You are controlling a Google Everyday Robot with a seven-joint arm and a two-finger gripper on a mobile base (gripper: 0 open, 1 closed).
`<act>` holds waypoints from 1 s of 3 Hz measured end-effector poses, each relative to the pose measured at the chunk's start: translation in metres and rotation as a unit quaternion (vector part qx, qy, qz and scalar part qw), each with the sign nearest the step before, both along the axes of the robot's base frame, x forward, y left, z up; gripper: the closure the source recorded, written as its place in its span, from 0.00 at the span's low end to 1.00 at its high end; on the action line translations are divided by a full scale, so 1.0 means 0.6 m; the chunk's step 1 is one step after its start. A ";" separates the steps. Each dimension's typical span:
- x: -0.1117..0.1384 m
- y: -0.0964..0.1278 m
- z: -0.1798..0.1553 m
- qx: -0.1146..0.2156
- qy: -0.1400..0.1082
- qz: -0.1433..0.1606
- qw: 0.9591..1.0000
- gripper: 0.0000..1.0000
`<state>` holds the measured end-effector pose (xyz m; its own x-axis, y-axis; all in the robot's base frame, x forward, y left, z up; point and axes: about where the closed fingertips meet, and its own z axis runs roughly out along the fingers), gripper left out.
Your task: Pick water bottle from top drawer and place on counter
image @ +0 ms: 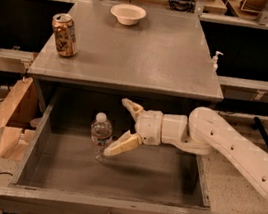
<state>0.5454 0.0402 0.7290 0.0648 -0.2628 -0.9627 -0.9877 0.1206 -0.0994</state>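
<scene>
The water bottle (pixel 101 132), clear with a white cap, stands upright inside the open top drawer (pixel 107 211), left of its middle. My gripper (pixel 123 127) is open, reaching from the right into the drawer at the bottle's height. Its lower finger (pixel 122 144) is right beside the bottle's right side, and the upper finger (pixel 132 108) is behind it toward the cabinet. The bottle is not between the fingers. The grey counter (pixel 147 55) lies above the drawer.
A gold-brown soda can (pixel 64 35) stands at the counter's left edge and a white bowl (pixel 128 14) at its back. A small white pump bottle (pixel 215 60) is behind the right edge. Cardboard (pixel 13 115) leans on the floor at left.
</scene>
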 end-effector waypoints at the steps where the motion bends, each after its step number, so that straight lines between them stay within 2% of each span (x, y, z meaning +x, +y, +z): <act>1: -0.001 0.031 -0.050 0.025 0.024 0.014 0.999 0.00; 2: -0.020 0.053 -0.081 0.047 0.046 0.021 0.998 0.13; 3: -0.065 0.104 -0.068 0.091 0.055 0.037 0.994 0.44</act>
<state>0.5067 0.1029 0.6884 -0.0306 -0.0829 -0.9961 -0.9982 0.0540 0.0261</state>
